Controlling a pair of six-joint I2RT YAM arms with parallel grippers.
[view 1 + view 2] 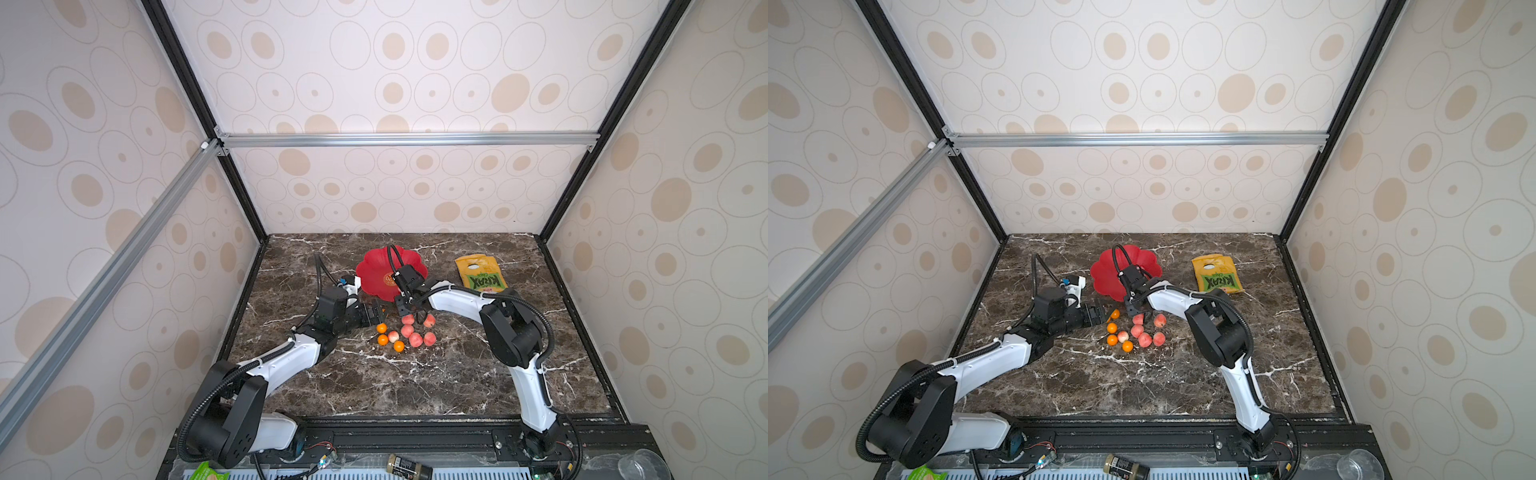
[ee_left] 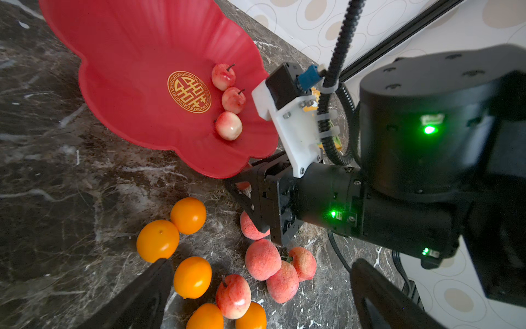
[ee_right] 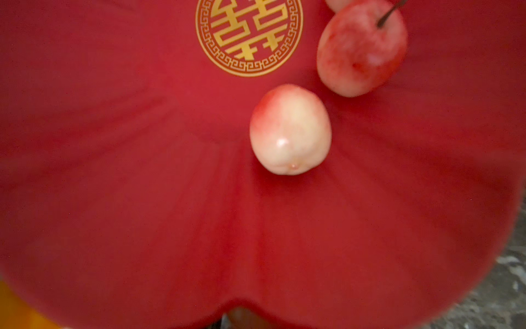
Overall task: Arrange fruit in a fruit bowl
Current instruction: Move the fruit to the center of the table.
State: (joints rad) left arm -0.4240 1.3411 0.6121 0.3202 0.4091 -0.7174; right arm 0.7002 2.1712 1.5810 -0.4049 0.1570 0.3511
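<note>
a peach (image 2: 250,231) is straddled by the right gripper (image 1: 410,311), grip unclear; the left gripper (image 1: 379,316) is open; a lift into the bowl (image 2: 128,71) is needed.

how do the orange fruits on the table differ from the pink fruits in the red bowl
Colour: the orange fruits are bright orange, the pink fruits pink-red fading to cream.
Place: the orange fruits lie on the marble table, the pink fruits inside the red bowl by its gold mark.
Stems: two pink fruits show thin stems, the orange fruits none.
Both are small and round.
</note>
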